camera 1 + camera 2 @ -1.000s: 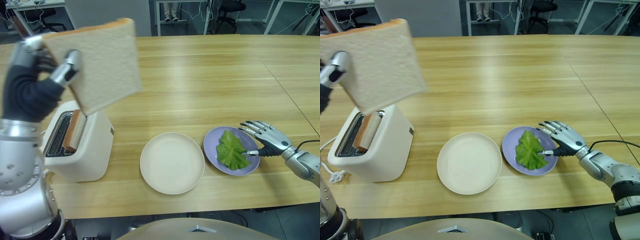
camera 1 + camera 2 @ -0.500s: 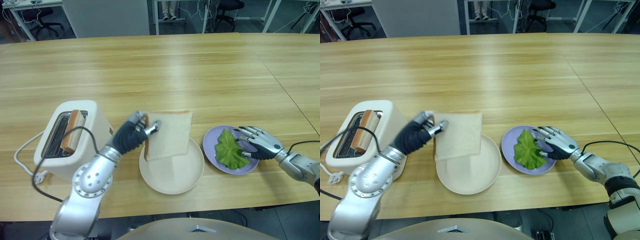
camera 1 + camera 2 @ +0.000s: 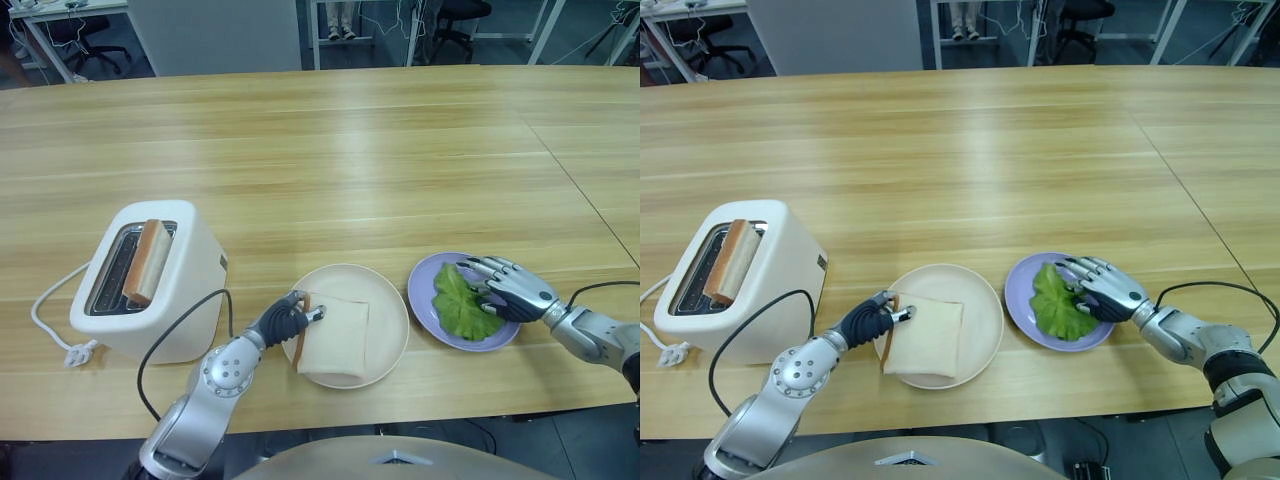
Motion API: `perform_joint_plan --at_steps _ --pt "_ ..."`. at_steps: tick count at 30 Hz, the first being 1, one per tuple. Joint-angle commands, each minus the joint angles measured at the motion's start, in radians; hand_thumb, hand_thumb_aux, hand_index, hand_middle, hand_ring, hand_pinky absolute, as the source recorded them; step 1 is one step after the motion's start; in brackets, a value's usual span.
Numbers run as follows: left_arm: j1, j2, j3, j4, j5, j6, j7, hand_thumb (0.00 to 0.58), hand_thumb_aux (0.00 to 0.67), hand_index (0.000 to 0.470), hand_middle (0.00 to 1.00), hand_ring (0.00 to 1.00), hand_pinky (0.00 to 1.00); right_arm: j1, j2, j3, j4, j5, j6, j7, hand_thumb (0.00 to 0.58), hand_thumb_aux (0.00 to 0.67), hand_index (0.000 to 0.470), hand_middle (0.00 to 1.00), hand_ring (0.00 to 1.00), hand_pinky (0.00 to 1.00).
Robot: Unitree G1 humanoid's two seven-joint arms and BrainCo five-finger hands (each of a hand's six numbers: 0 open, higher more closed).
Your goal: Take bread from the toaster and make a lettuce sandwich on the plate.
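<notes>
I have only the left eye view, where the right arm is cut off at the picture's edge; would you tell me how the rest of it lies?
Observer: Behind the right hand, the forearm lies low over the table, and the elbow sits about at its near edge.
Operator: Thank you. Where does the black cable by that arm go?
Observer: The cable arcs over the table behind the forearm, then bends down toward the near edge at the far right.

Left hand (image 3: pixel 284 320) pinches the bread slice (image 3: pixel 338 340); right hand (image 3: pixel 510 293) lies palm-down, forearm outstretched.
</notes>
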Motion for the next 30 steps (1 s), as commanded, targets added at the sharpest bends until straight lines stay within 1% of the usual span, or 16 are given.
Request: perform_joint_plan --at_steps 1,2,5,10,15,18,21,23,27,30 --pt "-0.03 0.017 -0.077 0.105 0.129 -0.042 0.017 0.14 0.087 0.06 0.0 0.0 0.0 0.021 -0.033 -0.085 -0.122 0.107 -0.03 0.052 0.58 0.67 0.46 0.0 0.0 0.0" --pt "-0.036 0.016 -0.085 0.118 0.157 -0.053 0.027 0.0 0.0 0.0 0.0 0.0 0.0 0.032 -0.039 -0.109 -0.163 0.143 -0.035 0.076 0.58 0.67 0.46 0.0 0.0 0.0" --pt "-0.046 0.011 -0.089 0.128 0.22 -0.087 0.052 0.0 0.0 0.0 0.0 0.0 0.0 0.073 -0.049 -0.177 -0.301 0.25 -0.032 0.166 0.58 0.67 0.46 0.0 0.0 0.0" --pt "-0.077 0.019 -0.087 0.133 0.341 -0.158 0.09 0.0 0.0 0.0 0.0 0.0 0.0 0.165 -0.04 -0.265 -0.553 0.392 0.023 0.33 0.58 0.67 0.46 0.0 0.0 0.0" --pt "-0.084 0.039 -0.082 0.088 0.462 -0.218 0.089 0.0 0.0 0.0 0.0 0.0 0.0 0.223 0.005 -0.314 -0.766 0.499 0.1 0.482 0.58 0.67 0.46 0.0 0.0 0.0" --pt "-0.08 0.046 -0.045 0.033 0.519 -0.254 0.103 0.0 0.0 0.0 0.0 0.0 0.0 0.242 0.052 -0.304 -0.876 0.558 0.151 0.577 0.58 0.67 0.46 0.0 0.0 0.0" --pt "-0.066 0.048 0.027 -0.055 0.562 -0.262 0.103 0.0 0.0 0.0 0.0 0.0 0.0 0.249 0.115 -0.273 -0.947 0.573 0.191 0.663 0.58 0.67 0.46 0.0 0.0 0.0" --pt "-0.047 0.05 0.105 -0.141 0.597 -0.25 0.088 0.0 0.0 0.0 0.0 0.0 0.0 0.245 0.162 -0.247 -0.955 0.567 0.205 0.71 0.58 0.67 0.46 0.0 0.0 0.0" --pt "-0.001 0.048 0.339 -0.323 0.614 -0.208 0.04 0.0 0.0 0.0 0.0 0.0 0.0 0.233 0.254 -0.182 -0.932 0.549 0.227 0.782 0.58 0.67 0.46 0.0 0.0 0.0" --pt "0.037 0.054 0.538 -0.407 0.596 -0.182 -0.018 0.0 0.0 0.0 0.0 0.0 0.0 0.224 0.309 -0.136 -0.897 0.513 0.23 0.819 0.58 0.67 0.46 0.0 0.0 0.0"
